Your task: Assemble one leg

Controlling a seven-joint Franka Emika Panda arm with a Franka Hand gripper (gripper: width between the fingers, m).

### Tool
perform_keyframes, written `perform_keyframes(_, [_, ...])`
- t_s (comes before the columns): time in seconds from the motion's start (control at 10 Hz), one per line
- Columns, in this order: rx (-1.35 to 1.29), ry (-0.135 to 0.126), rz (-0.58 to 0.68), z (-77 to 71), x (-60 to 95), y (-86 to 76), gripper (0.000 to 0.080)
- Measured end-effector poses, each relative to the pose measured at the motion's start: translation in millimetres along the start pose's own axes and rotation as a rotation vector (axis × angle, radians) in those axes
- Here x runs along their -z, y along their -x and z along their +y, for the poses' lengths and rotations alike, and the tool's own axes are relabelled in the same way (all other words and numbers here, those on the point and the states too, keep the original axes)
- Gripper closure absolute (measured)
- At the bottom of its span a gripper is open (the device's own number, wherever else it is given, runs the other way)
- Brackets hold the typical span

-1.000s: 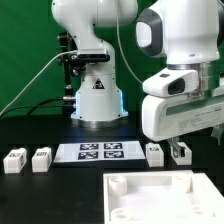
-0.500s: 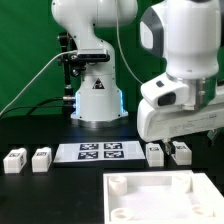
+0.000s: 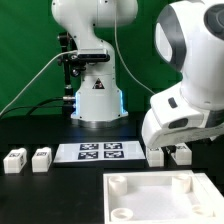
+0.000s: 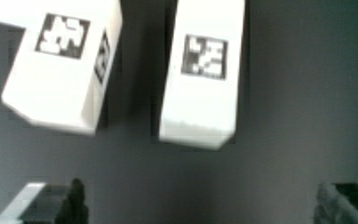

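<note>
The fingers (image 4: 55, 203) are standing spread as wide as they go, one dark tip showing at each side of the wrist view, and they are gripping nothing; only bare dark table (image 4: 247, 185) is showing between them. The gripper (image 4: 202, 205) is hovering over a pair of small white blocks without touching either. The leg (image 4: 208, 75) is lying flat on the table with its black-and-white tag facing up, lined up roughly with the gap between the fingertips but beyond them, not between them. A second leg (image 4: 66, 65) is lying just beside it, slightly tilted relative to it, with a narrow dark strip of table separating the two. In the exterior view this same pair is sitting in the lower part of the frame toward the exterior view's right, just beside the end of the marker board (image 3: 100, 151) and partly covered by the white hand of the arm (image 3: 185, 110); I cannot tell which of the two is which there. Two more legs (image 3: 14, 160) (image 3: 41, 158) are resting near the exterior view's left edge, well apart from the gripper. The large white panel (image 3: 160, 195) is lying at the bottom of the frame, near the pair.
</note>
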State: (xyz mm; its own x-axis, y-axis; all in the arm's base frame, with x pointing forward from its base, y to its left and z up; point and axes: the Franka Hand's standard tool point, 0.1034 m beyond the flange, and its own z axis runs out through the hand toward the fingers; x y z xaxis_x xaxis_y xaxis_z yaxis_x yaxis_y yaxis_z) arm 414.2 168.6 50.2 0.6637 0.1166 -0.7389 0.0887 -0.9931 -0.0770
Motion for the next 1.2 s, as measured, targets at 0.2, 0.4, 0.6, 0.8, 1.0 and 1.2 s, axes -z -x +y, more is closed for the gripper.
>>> perform_keyframes(0.2, [-0.018,-0.003,-0.051,-3.0,-3.9,-6.4,0.015])
perform_keyframes(0.4, [-0.017,-0.003,-0.051,-2.6,-4.2,-5.7,0.015])
perform_keyframes(0.6, [-0.017,-0.003,-0.052,-2.5,-4.8,-5.7,0.0151])
perform_keyframes(0.8, [-0.028,0.005,-0.076,-3.1,-16.6,-3.3,0.015])
perform_keyframes(1.0, [-0.035,0.013,-0.107,-3.6,-36.5,-0.2,0.015])
perform_keyframes(1.2, [-0.056,0.013,-0.123,-3.8,-44.4,-2.9,0.015])
